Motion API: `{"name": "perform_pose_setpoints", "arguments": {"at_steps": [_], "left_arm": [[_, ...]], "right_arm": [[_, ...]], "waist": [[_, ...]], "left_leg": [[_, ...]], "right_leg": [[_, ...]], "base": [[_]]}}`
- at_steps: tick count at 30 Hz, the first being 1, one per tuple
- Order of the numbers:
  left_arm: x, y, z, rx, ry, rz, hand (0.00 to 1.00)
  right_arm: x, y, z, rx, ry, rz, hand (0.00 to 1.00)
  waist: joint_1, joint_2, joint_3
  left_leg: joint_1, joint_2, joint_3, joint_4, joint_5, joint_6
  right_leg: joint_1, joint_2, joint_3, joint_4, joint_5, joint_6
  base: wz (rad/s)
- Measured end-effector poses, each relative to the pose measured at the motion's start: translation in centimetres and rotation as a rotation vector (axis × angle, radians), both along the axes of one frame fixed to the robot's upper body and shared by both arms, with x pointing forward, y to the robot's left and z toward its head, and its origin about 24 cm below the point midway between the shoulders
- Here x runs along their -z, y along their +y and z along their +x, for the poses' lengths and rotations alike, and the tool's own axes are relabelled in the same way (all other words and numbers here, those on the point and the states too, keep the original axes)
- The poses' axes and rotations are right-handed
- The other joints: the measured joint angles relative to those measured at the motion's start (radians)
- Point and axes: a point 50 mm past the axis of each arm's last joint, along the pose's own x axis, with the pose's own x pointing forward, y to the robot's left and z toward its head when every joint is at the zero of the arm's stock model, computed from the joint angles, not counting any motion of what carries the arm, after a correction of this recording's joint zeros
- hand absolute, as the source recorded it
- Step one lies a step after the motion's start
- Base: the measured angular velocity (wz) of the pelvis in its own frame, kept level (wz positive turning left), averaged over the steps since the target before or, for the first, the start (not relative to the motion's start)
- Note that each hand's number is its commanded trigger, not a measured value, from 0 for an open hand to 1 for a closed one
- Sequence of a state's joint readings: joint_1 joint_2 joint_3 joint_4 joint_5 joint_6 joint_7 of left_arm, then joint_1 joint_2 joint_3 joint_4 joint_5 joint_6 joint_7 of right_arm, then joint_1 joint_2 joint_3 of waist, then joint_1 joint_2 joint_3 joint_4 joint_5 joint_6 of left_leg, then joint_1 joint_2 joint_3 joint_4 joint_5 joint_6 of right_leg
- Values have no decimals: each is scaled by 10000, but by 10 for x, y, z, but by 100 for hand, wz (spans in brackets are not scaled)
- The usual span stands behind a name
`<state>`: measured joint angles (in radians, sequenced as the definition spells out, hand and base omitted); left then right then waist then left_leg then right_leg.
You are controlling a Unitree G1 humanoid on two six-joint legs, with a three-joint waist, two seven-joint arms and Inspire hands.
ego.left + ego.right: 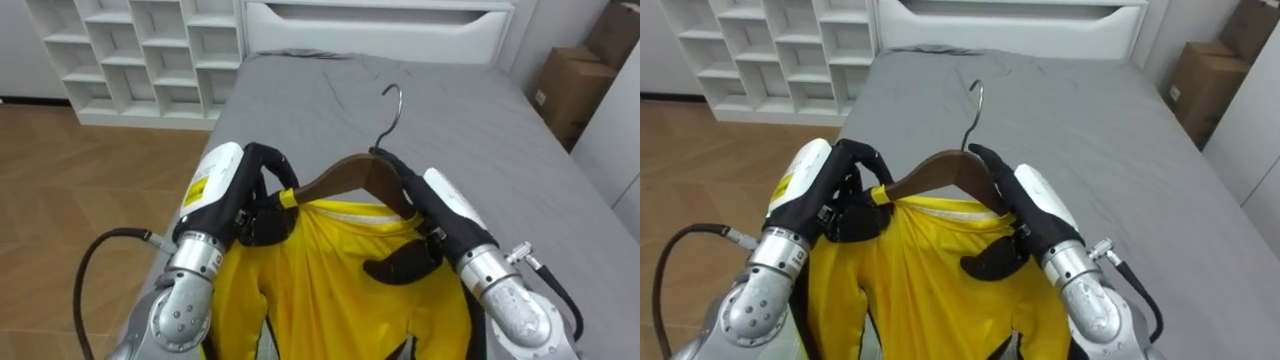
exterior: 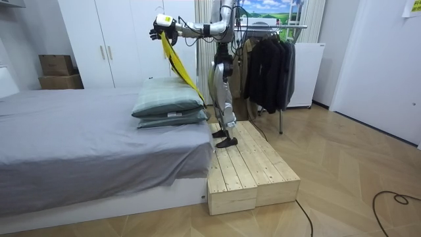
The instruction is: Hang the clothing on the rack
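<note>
A brown wooden hanger (image 1: pixel 345 176) with a metal hook (image 1: pixel 393 108) is held up between both hands over a grey bed (image 1: pixel 470 120). A yellow garment (image 1: pixel 320 275) hangs from the hanger, its collar sitting just under the wooden bar. The left hand (image 1: pixel 256 196) has its dark fingers curled round the hanger's left end, where the yellow cloth bunches. The right hand (image 1: pixel 432 205) lays its fingers along the hanger's right arm, with the thumb pressed against the garment below. Beyond the bed stand a white headboard (image 1: pixel 380 28), a white cubby shelf (image 1: pixel 150 50) on the wooden floor (image 1: pixel 70 170), and cardboard boxes (image 1: pixel 572 85).
</note>
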<state>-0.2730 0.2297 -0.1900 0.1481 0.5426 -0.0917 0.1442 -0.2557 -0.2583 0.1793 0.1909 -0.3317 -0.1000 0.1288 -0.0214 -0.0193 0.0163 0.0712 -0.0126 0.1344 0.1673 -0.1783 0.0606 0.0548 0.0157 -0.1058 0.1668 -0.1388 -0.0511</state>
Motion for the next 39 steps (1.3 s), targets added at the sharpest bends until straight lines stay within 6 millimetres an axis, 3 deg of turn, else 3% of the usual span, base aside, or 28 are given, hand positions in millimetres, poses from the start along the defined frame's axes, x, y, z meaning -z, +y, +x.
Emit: {"name": "perform_pose_setpoints", "arguments": {"at_steps": [7, 17, 39], "left_arm": [[2, 4, 0, -57, 99, 631, 100], [3, 5, 0, -27, 96, 1743, 100], [3, 4, 0, 5, 94, 1796, 100]], "right_arm": [[17, -6, -1, -243, 1540, 1854, 0], [41, -9, -6, -982, 3382, 1853, 0], [54, -10, -7, -146, 3561, 2124, 0]], "waist": [[-22, 1, 6], [30, -46, -23], [-27, -207, -117]], "left_leg": [[149, 1, -4, -6, 0, 0], [88, -3, -31, 7, -3, 1], [129, -2, -60, 34, -1, 2]], "right_leg": [[154, -1, -9, 2, 0, 0], [94, 6, -15, 9, 1, -2], [178, -12, -89, 22, 10, -8]], "base": [[0], [0], [0]]}}
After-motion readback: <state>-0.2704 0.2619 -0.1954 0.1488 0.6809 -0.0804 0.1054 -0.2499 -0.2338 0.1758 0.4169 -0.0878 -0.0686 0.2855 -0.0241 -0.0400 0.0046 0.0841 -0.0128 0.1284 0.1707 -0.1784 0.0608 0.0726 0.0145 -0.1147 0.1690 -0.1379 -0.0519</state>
